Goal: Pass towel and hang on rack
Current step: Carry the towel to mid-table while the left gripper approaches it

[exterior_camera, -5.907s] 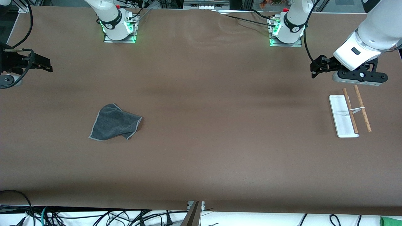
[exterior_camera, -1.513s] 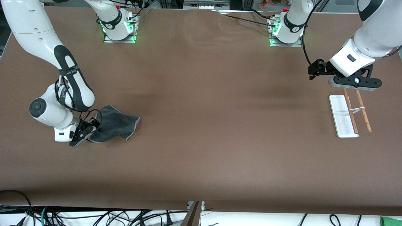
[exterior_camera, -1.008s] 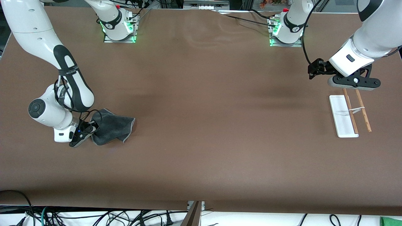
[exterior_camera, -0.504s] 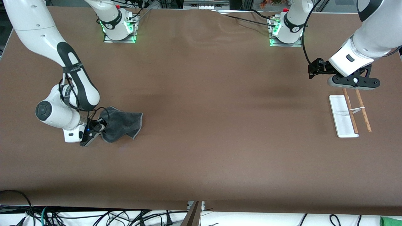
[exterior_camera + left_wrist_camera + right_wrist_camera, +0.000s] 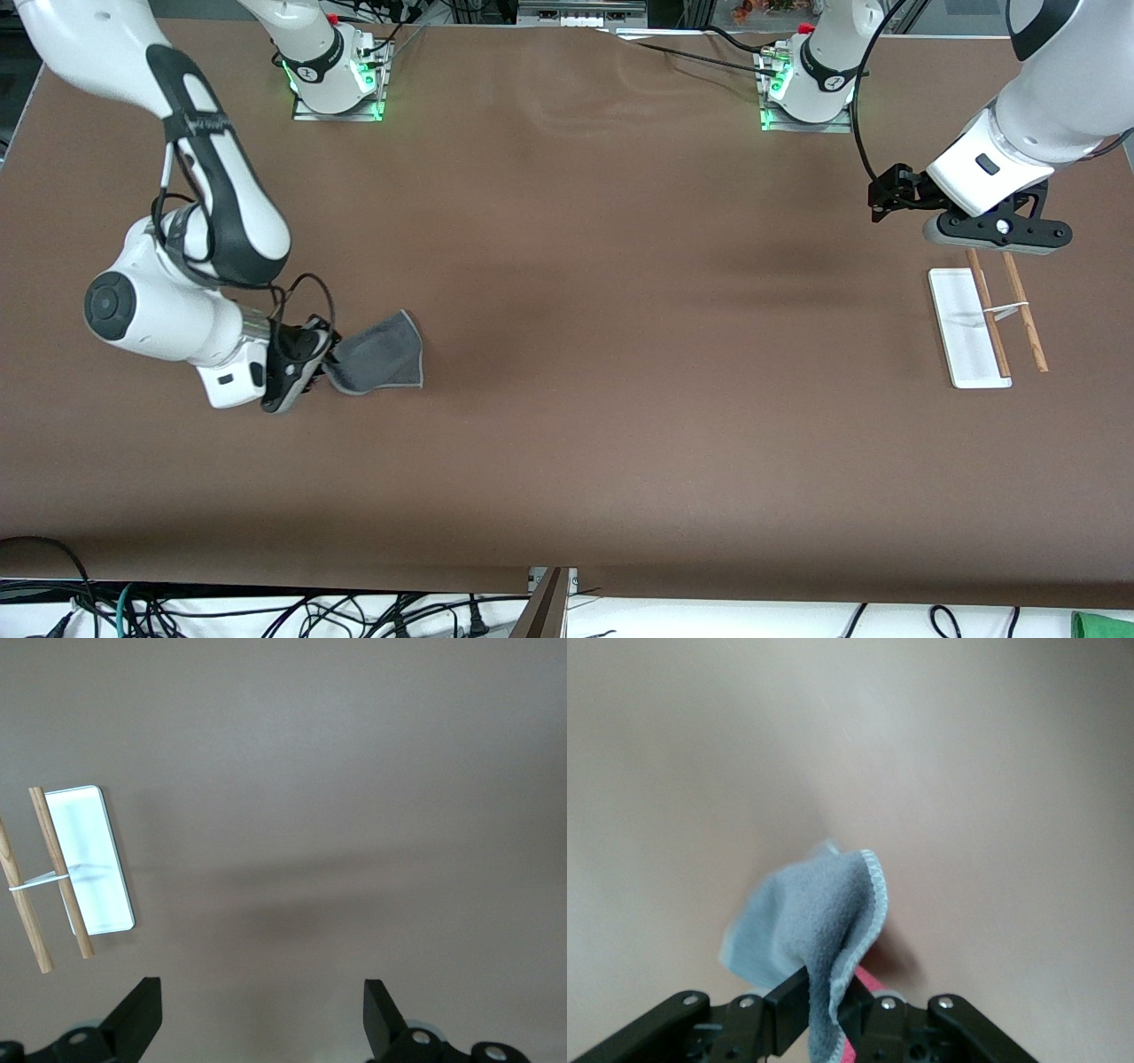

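Observation:
The towel [image 5: 379,356], dark grey with pale stitched edging, hangs from my right gripper [image 5: 321,359] toward the right arm's end of the table. That gripper is shut on one edge of it. In the right wrist view the towel [image 5: 819,926] droops from between the black fingers [image 5: 793,1001], with a strip of its pinkish-red side showing. The rack [image 5: 983,319], a white base with two brown rods, stands at the left arm's end. My left gripper [image 5: 890,197] hovers open above the table beside the rack [image 5: 75,868], nothing between its fingertips [image 5: 142,1014].
Both arm bases [image 5: 337,80] [image 5: 811,89] stand along the edge farthest from the front camera. Cables [image 5: 266,611] lie below the nearest table edge. Bare brown tabletop [image 5: 620,354] spans the stretch between towel and rack.
My right gripper has come down and moved toward the table's middle, lifting the towel so it hangs bunched from the fingers. The left arm has stayed still.

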Available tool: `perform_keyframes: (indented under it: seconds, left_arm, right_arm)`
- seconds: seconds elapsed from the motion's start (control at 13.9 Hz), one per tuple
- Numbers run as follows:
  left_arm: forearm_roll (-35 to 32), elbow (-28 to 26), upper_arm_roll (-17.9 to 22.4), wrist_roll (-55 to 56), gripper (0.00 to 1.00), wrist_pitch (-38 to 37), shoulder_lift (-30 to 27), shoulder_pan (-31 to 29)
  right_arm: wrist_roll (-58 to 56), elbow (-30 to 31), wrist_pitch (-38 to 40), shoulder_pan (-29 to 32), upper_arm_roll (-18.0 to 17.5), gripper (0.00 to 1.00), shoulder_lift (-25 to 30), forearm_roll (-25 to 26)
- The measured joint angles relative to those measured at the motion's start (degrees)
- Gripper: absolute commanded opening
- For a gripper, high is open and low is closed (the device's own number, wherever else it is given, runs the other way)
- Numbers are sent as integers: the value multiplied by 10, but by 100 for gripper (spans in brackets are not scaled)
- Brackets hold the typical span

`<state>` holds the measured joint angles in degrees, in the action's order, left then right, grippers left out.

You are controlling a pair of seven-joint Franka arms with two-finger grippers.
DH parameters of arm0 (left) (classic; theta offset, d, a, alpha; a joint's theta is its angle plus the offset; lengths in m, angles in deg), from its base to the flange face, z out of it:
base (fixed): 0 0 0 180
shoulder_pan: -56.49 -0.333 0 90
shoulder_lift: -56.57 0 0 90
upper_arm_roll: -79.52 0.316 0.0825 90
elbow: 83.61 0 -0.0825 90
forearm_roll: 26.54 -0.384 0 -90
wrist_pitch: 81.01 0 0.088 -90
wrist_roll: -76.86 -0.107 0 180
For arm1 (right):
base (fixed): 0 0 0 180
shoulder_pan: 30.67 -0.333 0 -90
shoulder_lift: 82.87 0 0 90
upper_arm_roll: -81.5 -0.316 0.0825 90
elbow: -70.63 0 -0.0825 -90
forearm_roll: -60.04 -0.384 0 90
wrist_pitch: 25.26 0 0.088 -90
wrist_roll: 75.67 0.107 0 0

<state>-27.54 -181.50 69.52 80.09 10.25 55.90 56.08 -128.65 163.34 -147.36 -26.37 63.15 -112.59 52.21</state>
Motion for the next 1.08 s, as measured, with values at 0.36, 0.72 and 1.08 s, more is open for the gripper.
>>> perform_keyframes:
  seconds: [0.36, 0.72, 1.08]
  left_arm:
    - [4, 0, -2, 0, 100, -1, 23, 0]
    - [75, 3, -5, -29, 100, -1, 41, 2]
    - [260, 10, 3, -222, 100, -1, 70, -32]
  right_arm:
    - [73, -33, 1, -12, -128, 0, 15, 0]
    - [106, -77, 1, -80, -143, 0, 18, 0]
    - [159, -113, 0, -155, -156, 0, 18, 4]
